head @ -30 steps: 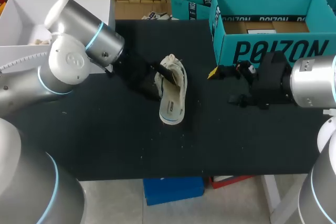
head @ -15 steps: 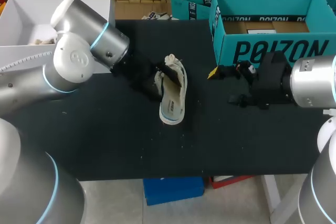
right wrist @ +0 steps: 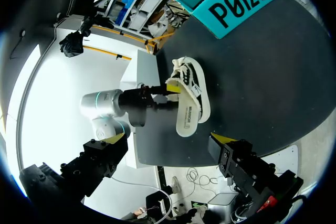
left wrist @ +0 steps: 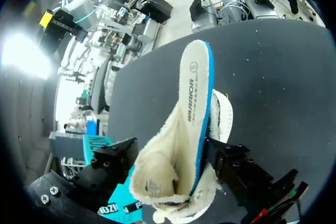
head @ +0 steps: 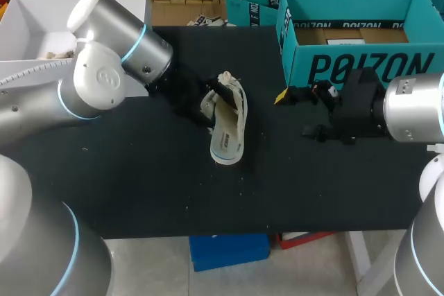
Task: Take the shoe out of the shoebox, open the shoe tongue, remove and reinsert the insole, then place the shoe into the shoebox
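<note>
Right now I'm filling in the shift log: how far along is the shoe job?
Done: the shoe is out of the shoebox, lying sole down on the table. In hand: the left gripper grips its opening end; the right gripper hangs open near the box. Whether the insole steps are done cannot be seen. Left: putting the shoe back in the box.

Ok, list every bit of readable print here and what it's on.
"POIZON": on the shoebox, front wall.
"WARRIOR": on the insole, along its top face, left wrist view.
Round mark beside that word: too small to read.
White label inside the shoebox: too small to read.
</note>
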Motion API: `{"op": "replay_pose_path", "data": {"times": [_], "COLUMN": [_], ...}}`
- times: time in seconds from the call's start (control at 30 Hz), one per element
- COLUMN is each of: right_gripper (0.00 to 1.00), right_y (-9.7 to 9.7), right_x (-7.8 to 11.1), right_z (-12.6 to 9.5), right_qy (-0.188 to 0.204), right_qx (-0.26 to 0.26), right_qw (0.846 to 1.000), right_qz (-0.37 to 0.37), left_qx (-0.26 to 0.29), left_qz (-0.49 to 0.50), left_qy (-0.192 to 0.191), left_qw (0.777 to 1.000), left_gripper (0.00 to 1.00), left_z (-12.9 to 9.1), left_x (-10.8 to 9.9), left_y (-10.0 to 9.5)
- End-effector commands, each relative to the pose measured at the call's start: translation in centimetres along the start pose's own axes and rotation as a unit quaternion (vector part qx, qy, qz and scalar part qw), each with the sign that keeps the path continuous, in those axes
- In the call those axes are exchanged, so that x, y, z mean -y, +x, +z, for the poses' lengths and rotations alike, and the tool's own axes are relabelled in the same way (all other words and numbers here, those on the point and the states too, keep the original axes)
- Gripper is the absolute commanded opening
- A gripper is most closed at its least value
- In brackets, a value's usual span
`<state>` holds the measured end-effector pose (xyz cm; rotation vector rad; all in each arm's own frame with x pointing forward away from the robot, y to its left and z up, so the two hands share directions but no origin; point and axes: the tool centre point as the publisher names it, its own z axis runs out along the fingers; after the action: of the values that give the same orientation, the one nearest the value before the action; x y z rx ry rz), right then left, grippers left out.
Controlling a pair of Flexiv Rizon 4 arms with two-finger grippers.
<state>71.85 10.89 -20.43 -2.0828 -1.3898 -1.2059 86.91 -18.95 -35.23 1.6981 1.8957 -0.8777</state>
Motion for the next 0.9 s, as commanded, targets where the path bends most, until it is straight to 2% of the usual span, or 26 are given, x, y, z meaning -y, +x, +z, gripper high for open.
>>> {"op": "replay_pose_path", "data": {"times": [0.03,0.33,0.57,0.9], "right_gripper": [1.0,1.0,1.0,1.0], "right_y": [0.0,0.0,0.0,0.0], "right_x": [0.0,0.0,0.0,0.0], "right_z": [0.1,0.1,0.1,0.1], "right_qy": [0.0,0.0,0.0,0.0], "right_qx": [0.0,0.0,0.0,0.0], "right_qw": [1.0,1.0,1.0,1.0], "right_qz": [0.0,0.0,0.0,0.0], "left_qx": [-0.002,-0.022,-0.026,-0.03], "left_qz": [0.001,0.002,-0.007,-0.018], "left_qy": [-0.005,-0.026,-0.042,-0.046], "left_qw": [1.0,0.999,0.999,0.998], "left_gripper": [0.81,0.77,0.55,0.49], "left_z": [0.4,1.0,0.9,1.6], "left_x": [0.1,-0.2,-1.0,-2.0], "left_y": [0.1,1.0,1.5,2.2]}}
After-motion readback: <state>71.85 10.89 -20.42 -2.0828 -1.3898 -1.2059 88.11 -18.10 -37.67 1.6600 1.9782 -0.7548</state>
